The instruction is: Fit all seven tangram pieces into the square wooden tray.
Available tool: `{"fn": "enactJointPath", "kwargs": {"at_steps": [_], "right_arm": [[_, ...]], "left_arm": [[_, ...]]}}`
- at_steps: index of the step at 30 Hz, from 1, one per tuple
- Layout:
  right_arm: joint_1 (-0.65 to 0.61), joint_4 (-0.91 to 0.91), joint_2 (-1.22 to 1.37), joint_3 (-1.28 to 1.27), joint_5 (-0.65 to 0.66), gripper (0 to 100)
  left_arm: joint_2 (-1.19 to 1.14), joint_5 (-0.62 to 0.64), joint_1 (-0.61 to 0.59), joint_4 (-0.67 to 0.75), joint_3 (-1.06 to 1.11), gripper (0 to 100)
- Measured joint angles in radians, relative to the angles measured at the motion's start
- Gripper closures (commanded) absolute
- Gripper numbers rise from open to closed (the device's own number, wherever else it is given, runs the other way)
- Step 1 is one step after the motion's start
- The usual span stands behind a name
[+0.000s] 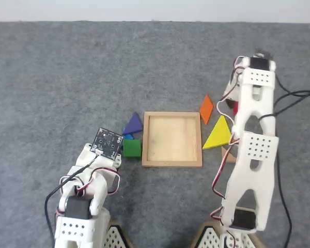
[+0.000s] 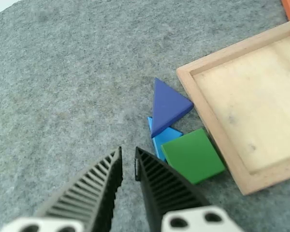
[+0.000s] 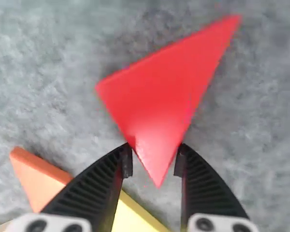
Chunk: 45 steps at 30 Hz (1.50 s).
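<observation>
The square wooden tray (image 1: 145,139) lies with nothing in it at the table's middle. On its left are a purple triangle (image 1: 134,124), a small blue piece (image 1: 128,137) and a green square (image 1: 132,148). My left gripper (image 2: 129,153) hovers slightly open and holds nothing, just short of the blue piece (image 2: 163,137) and green square (image 2: 193,155). On the tray's right lie an orange parallelogram (image 1: 206,108) and a yellow triangle (image 1: 219,133). My right gripper (image 3: 153,152) is shut on a corner of the red triangle (image 3: 164,101); the orange piece (image 3: 36,176) is beside it.
Grey felt covers the table, with open room behind the tray and far left. The right arm (image 1: 253,150) stretches along the tray's right side over the yellow triangle's edge. The tray's rim (image 2: 213,129) touches the green square.
</observation>
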<state>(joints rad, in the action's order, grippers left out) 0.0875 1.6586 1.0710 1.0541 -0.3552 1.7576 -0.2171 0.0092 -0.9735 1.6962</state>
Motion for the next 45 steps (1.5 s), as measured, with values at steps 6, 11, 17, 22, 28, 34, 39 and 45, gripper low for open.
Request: {"fn": "enactJointPath", "kwargs": {"at_steps": [6, 11, 17, 22, 28, 34, 39, 45], "right_arm": [[0.110, 0.035, -0.002, 0.000, 0.005, 85.4], [0.172, 0.078, -0.063, 0.000, 0.052, 83.5], [0.166, 0.092, -0.173, 0.000, 0.150, 68.6], [0.084, 0.006, -0.187, 0.000, 0.238, 65.5], [0.012, -0.117, -0.095, -0.002, 0.215, 65.5], [0.035, -0.157, -0.021, -0.002, 0.192, 65.6], [0.100, -0.170, 0.023, -0.002, 0.189, 68.9], [0.118, -0.170, 0.049, 0.002, 0.189, 80.2]], "left_arm": [[0.000, 0.000, 0.000, 0.000, 0.000, 95], [0.000, 0.000, 0.000, 0.000, 0.000, 95], [0.000, 0.000, 0.000, 0.000, 0.000, 95], [0.000, 0.000, 0.002, 0.000, 0.000, 95], [0.000, 0.000, 0.000, 0.000, 0.000, 95], [0.000, 0.000, -0.002, 0.000, 0.000, 95], [0.000, 0.000, 0.000, 0.000, 0.000, 95], [0.000, 0.000, 0.000, 0.000, 0.000, 95]]}}
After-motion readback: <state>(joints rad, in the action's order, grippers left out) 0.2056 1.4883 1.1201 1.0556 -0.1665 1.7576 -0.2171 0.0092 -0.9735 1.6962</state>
